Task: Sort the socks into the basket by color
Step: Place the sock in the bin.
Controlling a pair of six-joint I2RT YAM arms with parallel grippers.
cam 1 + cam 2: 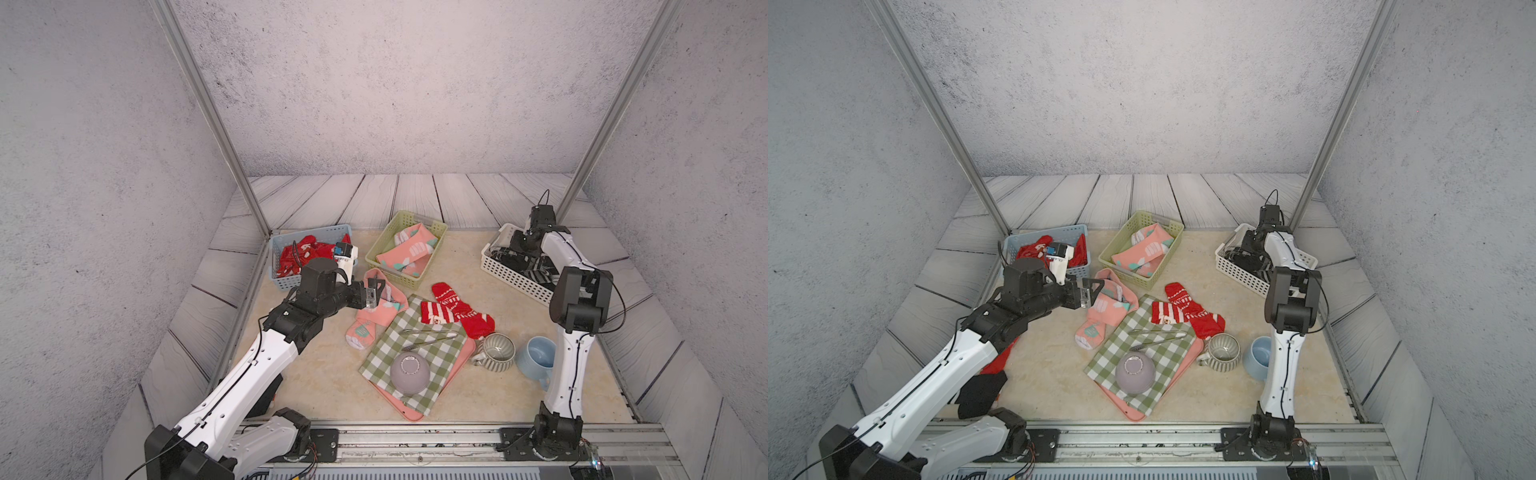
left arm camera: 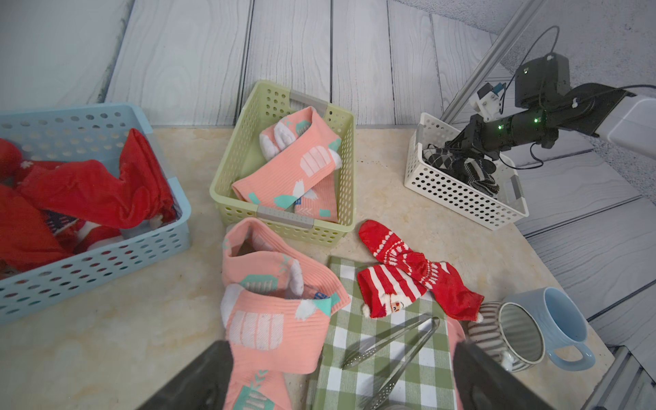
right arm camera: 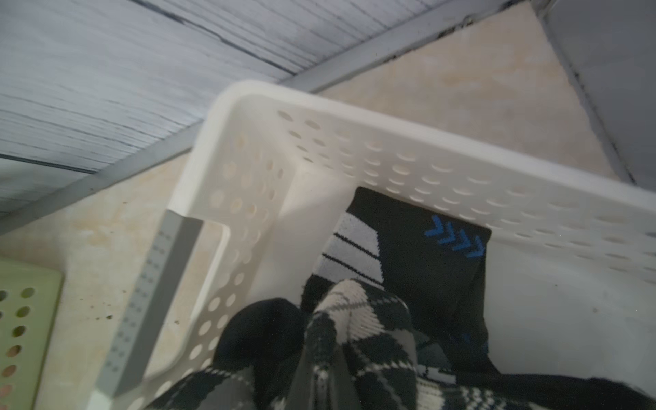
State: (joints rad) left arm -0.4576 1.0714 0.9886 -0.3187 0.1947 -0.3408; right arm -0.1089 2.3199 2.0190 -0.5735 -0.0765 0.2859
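Green basket (image 1: 392, 275) holds pink socks (image 1: 409, 249) (teal-marked).

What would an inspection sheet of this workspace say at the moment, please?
Surface: beige marbled tabletop.
Job's things: red socks in blue basket, pink socks in green basket, dark socks in white basket; loose pink socks beside the green basket; two red socks partly on the checked cloth; red fabric part-hidden under left arm.
Clutter: checked cloth over pink tray, carrying tongs and upturned bowl; striped mug, blue mug.
Hands: left hand open over the loose pink socks; right hand shut, down in the white basket.
Cables: black cable looping off the right wrist.
Surroundings: grey walls, plank panels, metal frame posts.
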